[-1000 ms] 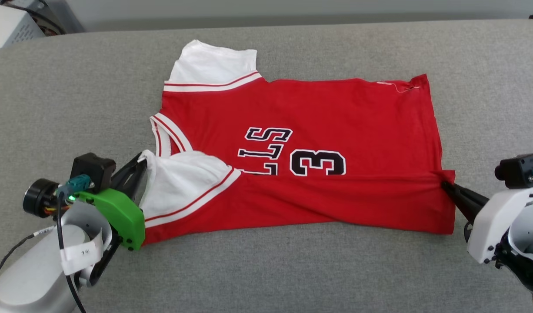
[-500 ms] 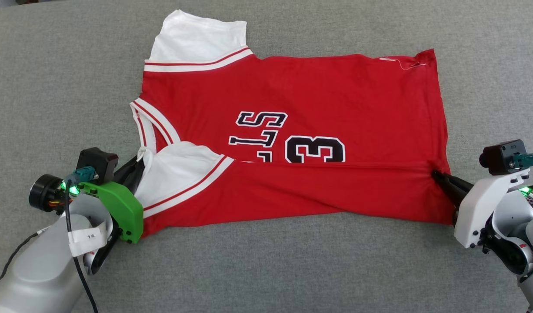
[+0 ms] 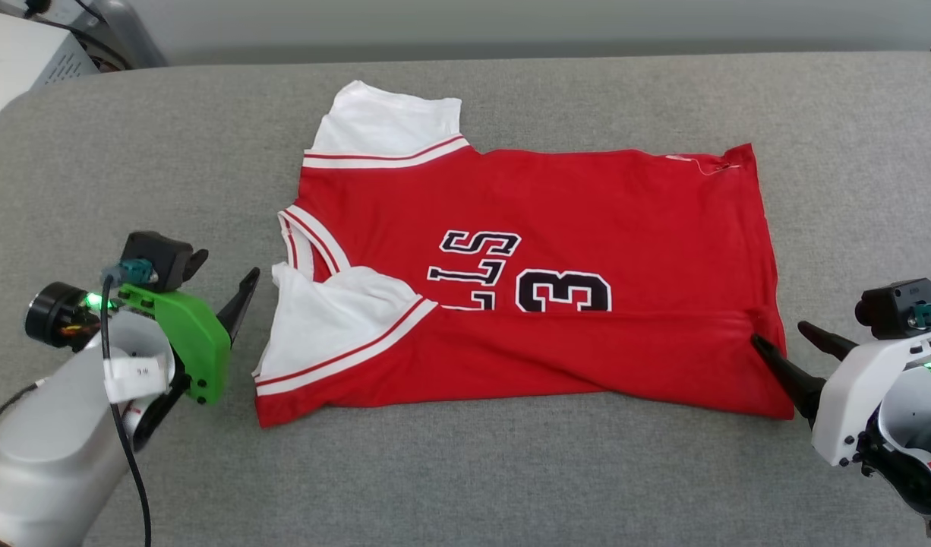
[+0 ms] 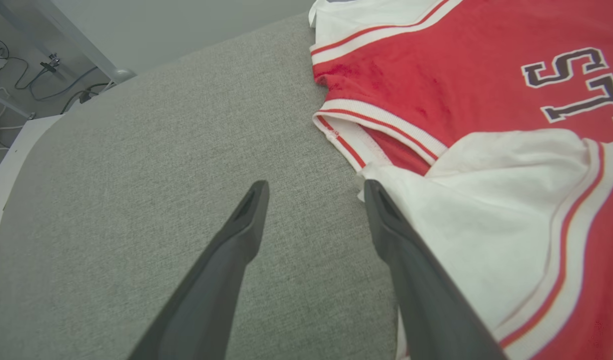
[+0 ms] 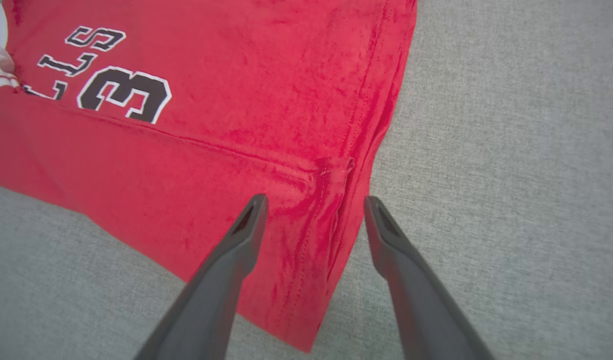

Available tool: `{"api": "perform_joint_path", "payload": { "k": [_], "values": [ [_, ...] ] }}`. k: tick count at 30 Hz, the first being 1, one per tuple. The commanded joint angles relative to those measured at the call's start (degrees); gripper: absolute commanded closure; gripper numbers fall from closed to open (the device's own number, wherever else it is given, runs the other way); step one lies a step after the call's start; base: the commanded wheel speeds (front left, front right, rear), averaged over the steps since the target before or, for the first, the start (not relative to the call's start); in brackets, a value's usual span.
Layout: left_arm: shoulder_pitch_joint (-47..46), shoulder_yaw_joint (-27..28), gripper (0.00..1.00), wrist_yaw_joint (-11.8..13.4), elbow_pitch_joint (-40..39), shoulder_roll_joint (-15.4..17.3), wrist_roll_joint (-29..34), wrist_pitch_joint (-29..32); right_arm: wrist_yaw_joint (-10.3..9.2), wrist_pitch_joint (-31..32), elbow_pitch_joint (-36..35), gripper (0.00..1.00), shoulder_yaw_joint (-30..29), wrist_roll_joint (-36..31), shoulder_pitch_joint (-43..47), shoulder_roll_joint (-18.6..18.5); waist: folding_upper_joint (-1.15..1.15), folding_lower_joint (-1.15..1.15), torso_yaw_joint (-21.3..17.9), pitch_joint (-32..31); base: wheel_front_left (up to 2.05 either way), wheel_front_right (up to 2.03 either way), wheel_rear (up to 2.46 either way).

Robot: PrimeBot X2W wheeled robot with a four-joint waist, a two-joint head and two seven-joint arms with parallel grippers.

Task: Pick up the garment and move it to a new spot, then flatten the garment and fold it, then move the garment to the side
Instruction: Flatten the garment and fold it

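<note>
The garment point(image 3: 557, 220), a red jersey with white sleeves, lies flat on the grey padded surface point(image 3: 511, 471). Its near edge is folded over the front and covers the lower part of the black lettering and number. My left gripper point(image 3: 222, 279) stands open just left of the folded white sleeve point(image 3: 336, 319). In the left wrist view, one finger point(image 4: 386, 225) of the left gripper point(image 4: 315, 187) overlaps the sleeve point(image 4: 491, 210) edge without touching it. My right gripper point(image 3: 783, 340) is open at the hem; the right gripper point(image 5: 315, 200) straddles the garment's point(image 5: 236, 100) folded corner, holding nothing.
A white box point(image 3: 17, 53) with cables stands beyond the surface's far left corner. The grey surface's back edge point(image 3: 511, 61) runs along a pale wall. Bare grey surface lies in front of the garment and on both sides.
Both grippers have opened and let go of the folded edge, which now rests on the shirt. The left gripper has drawn back leftward off the sleeve. The head camera has shifted.
</note>
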Motion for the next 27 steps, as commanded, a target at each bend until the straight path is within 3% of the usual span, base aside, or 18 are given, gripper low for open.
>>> {"api": "perform_joint_path", "payload": {
  "k": [1,14,20,27],
  "values": [
    [-1.99,-0.4,0.0,-0.4,-0.92,1.1,-1.45,2.85,-0.05,-0.1,-0.62,0.0,-0.55,0.02,0.84,-0.14,0.0,0.0,1.51,-2.61,0.0,0.0,0.0],
    [-8.9,-8.13,0.0,-0.93,-15.44,6.28,-18.29,41.45,-0.05,1.58,-1.86,0.0,-2.86,-0.88,2.12,0.99,0.0,0.0,2.57,-3.4,0.0,0.0,0.0],
    [-9.09,-10.14,0.0,-0.93,-14.84,6.1,-22.85,48.74,-0.05,2.88,-2.19,0.0,-2.01,-1.0,1.13,1.55,0.0,0.0,1.41,-1.89,0.0,0.0,0.0],
    [-7.24,-12.06,0.0,-0.94,-9.24,4.19,-23.61,48.88,-0.05,3.44,-2.0,0.0,-0.57,-1.33,-1.18,2.28,0.0,0.0,-0.76,1.01,0.0,0.0,0.0]
  ]
}}
